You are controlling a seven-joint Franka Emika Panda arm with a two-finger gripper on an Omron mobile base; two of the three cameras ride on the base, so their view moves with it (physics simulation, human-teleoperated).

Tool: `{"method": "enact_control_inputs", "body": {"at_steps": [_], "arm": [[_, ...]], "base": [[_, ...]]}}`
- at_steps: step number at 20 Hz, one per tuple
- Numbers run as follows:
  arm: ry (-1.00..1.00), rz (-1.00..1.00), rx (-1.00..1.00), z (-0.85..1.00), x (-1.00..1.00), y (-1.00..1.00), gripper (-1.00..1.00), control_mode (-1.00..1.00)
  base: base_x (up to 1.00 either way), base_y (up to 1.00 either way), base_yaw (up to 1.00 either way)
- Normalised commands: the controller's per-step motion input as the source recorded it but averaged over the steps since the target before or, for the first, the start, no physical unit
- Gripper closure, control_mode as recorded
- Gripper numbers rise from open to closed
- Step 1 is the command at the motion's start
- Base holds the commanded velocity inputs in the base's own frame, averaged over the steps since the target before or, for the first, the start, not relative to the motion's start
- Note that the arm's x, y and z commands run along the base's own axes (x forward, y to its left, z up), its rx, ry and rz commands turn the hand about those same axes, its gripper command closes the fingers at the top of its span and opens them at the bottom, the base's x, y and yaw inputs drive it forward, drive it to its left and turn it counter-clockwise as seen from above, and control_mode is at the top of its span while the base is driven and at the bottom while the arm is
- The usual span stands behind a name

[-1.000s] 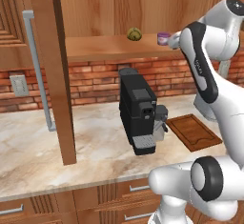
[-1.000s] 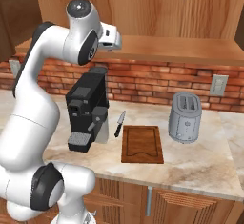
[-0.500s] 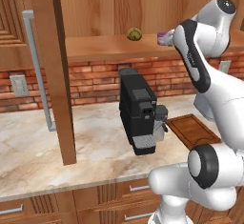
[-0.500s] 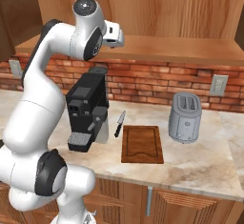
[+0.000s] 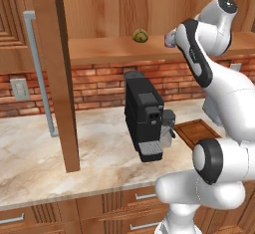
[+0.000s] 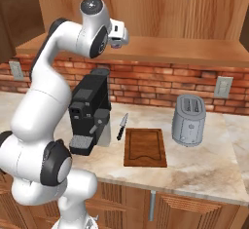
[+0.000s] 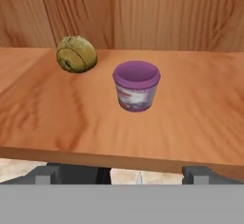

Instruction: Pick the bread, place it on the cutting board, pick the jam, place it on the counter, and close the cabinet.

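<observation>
The bread (image 7: 76, 54), a round yellowish-brown lump, sits on the cabinet (image 5: 50, 68) shelf at the upper left of the hand view. The jam (image 7: 137, 85), a squat purple jar, stands just right of it and nearer to me. My gripper (image 7: 124, 174) is open at the shelf's front edge, facing the jar with nothing between its fingers. From the left base the bread (image 5: 140, 35) shows on the shelf and the jam (image 5: 168, 41) is half hidden behind my hand. The dark cutting board (image 6: 145, 146) lies on the counter (image 6: 204, 169).
A black coffee machine (image 6: 90, 111) stands below the shelf, with a knife (image 6: 121, 125) between it and the board. A silver toaster (image 6: 189, 120) is right of the board. The open cabinet door with its silver handle (image 5: 40, 73) juts out at the left.
The arm has risen and straightened, bringing the hand slightly higher and closer to the shelf in front of the jam. Bread and jam have not moved.
</observation>
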Motion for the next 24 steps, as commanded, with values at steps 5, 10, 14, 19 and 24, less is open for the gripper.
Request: {"method": "enact_control_inputs", "body": {"at_steps": [5, 10, 14, 19, 24], "arm": [[-0.01, 0.0, 0.0, 0.0, 0.26, 0.0, -1.0, -1.0], [-0.01, 0.0, 0.0, -0.04, 0.26, 0.0, -1.0, -1.0], [-0.01, 0.0, 0.0, -0.12, 0.21, 0.0, -1.0, -1.0], [-0.02, 0.0, 0.0, -0.18, 0.16, 0.0, -1.0, -1.0], [-0.01, 0.0, 0.0, -0.11, 0.2, 0.0, -1.0, -1.0]], "base": [[0.0, 0.0, 0.0], [0.0, 0.0, 0.0], [0.0, 0.0, 0.0], [0.0, 0.0, 0.0], [0.0, 0.0, 0.0]]}}
